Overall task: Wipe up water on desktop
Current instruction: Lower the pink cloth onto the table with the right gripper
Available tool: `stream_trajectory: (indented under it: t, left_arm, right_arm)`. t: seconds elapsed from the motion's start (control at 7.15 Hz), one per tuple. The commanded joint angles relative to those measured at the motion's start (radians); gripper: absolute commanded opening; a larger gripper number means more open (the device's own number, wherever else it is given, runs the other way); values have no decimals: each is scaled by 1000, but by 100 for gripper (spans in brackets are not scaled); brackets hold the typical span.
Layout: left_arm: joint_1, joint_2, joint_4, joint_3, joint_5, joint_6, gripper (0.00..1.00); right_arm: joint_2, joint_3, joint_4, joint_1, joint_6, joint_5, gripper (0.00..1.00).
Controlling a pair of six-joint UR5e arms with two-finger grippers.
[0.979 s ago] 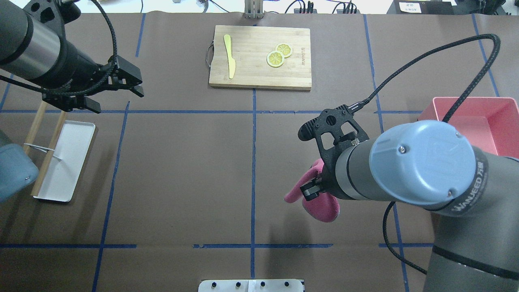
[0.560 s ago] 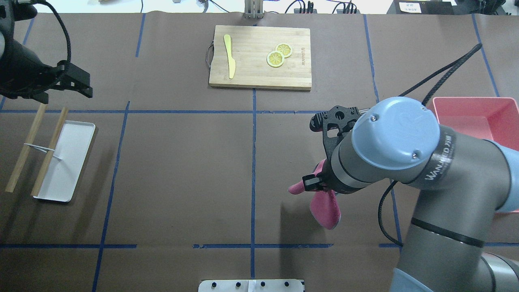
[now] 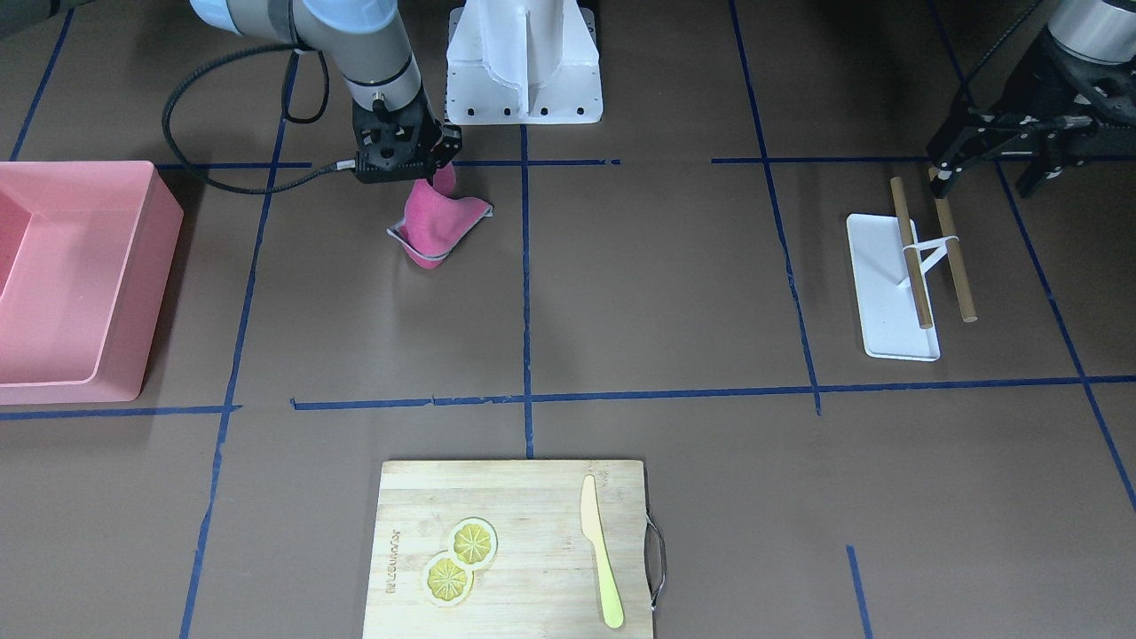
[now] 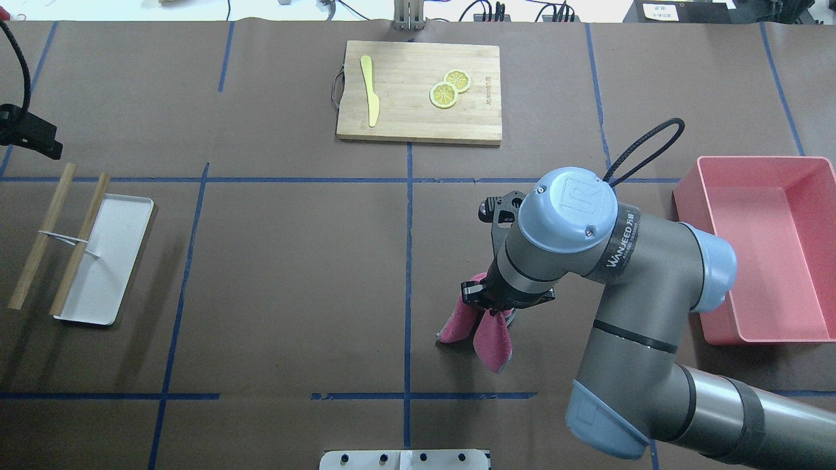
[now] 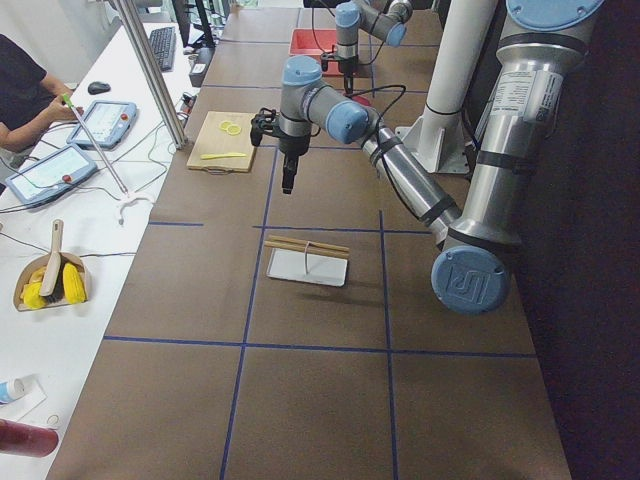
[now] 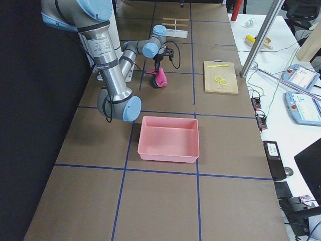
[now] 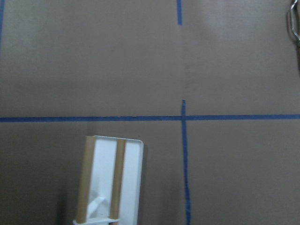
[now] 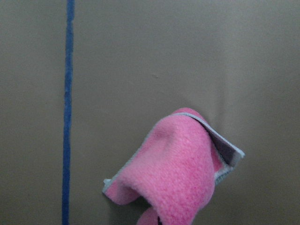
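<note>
Desktop (image 4: pixel 294 274), dark-brown w/ blue tape lines (image 4: pixel 407 261), took up nearly the whole overhead view. On its right-centre part, just right of the centre tape line, a pink cloth (image 4: pixel 491 336) hung in loose folds from the right gripper (image 4: pixel 484 299), jaws pinching its top edge. Cloth's low end sat at or just above the surface; couldn't tell whether it touched. The right arm bent down over that spot from the near-right corner. Further right, well apart from the cloth, lay a pink bin (image 4: pixel 771 254). At the far centre was a bamboo cutting board (image 4: pixel 405 121) w/ a yellow knife (image 4: pixel 370 91) and two lemon slices (image 4: pixel 449 88) on it. On the left side lay a white tray (image 4: pixel 114 248) w/ two wooden sticks (image 4: pixel 40 238) joined by a small white clip, both sticks held up above the tray. The left gripper (image 3: pixel 987 177) hung above the far ends of those sticks, jaws spread and holding nothing, only its tip showing at the overhead view's left edge.
</note>
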Motion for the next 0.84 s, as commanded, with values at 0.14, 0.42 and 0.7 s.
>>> stream_trajectory:
  t: [0.14,0.42,0.7]
  left_arm:
    - [-12,8,-3,10,-2,17,100]
    - [-12,8,-3,10,-4,17,100]
    - [-12,8,-3,12,-4,17,100]
  right_arm:
    - [-10,-130,16,76,-7,10,0]
    - [-13,-193,18,159,-33,12,0]
    - [-13,-279,18,257,-151,12,0]
